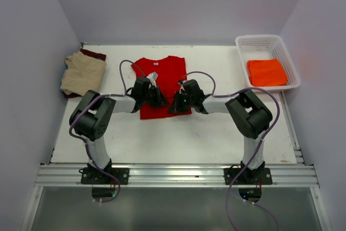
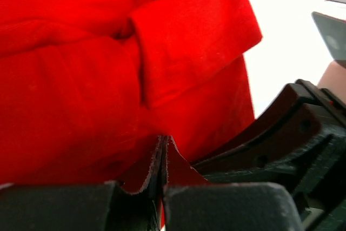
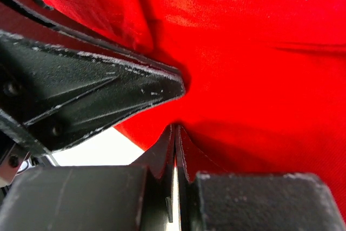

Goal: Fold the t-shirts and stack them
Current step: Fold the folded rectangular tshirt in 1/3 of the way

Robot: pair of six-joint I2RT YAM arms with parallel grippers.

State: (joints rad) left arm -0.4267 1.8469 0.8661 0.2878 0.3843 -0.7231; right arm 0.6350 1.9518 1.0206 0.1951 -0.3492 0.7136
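the red t-shirt (image 1: 162,73) lies flat in the middle of the surface (image 1: 189,139). the left end effector (image 1: 161,103) pinches its body and the right end effector (image 1: 175,108) its near hem, jaws closed tight on the cloth. the tan tee (image 1: 84,73) sits on the maroon tee (image 1: 95,54) at the far left, and the orange tee (image 1: 266,72) is in the white basket (image 1: 259,39).

**Arms, pair, matched.** Left arm (image 1: 97,117) and right arm (image 1: 248,113): bulky rounded joint housings in black, pale grey links, each standing on a flat black base plate (image 1: 105,176).
**Cables** (image 1: 125,66): lilac-grey, one per arm, running outside the casing.
**Left hand** (image 1: 161,103), **right hand** (image 1: 174,107): black plastic. Two flat fingers (image 3: 159,158) tapering to thin tips, with triangular ribbed bracing, pale scuffs along the edges and small round screw recesses.
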